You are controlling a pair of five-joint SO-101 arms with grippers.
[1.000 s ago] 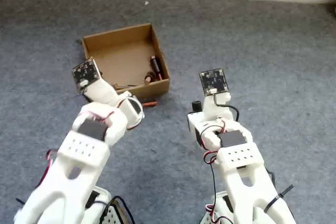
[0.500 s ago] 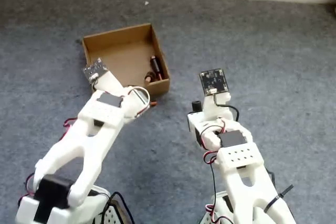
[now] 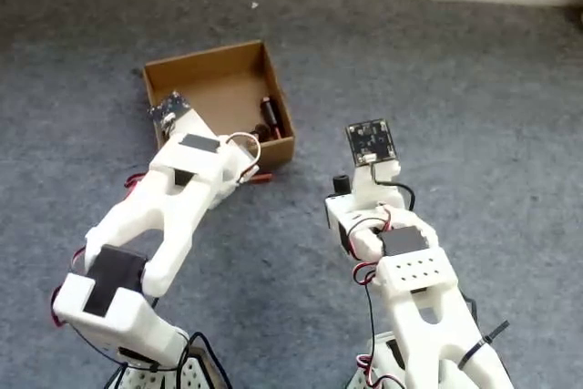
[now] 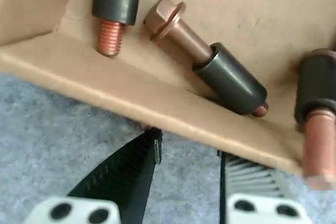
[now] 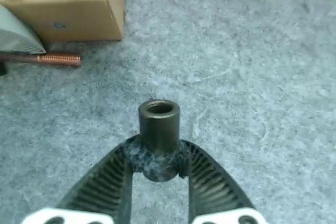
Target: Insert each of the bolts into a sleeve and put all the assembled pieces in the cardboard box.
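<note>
Right claw (image 5: 157, 155) is clamped on an upright black sleeve (image 5: 159, 121), which we see near the middle of the high view. Left claw (image 4: 188, 148) gapes at the near wall of the cardboard box (image 3: 196, 75), upper left of centre. Sleeved bolts (image 4: 210, 61) lie inside, and a bare copper bolt (image 5: 50, 59) rests on the carpeted counter (image 3: 474, 88) just beside the box.

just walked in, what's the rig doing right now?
The right gripper has its jaws shut on a black sleeve, held upright just above the carpet. The left gripper is at the outside of the cardboard box, jaws open with nothing between them. Three assembled bolt-and-sleeve pieces lie in the box. One bare bolt lies on the carpet just outside the box, near the left gripper, not yet in a sleeve.
</note>
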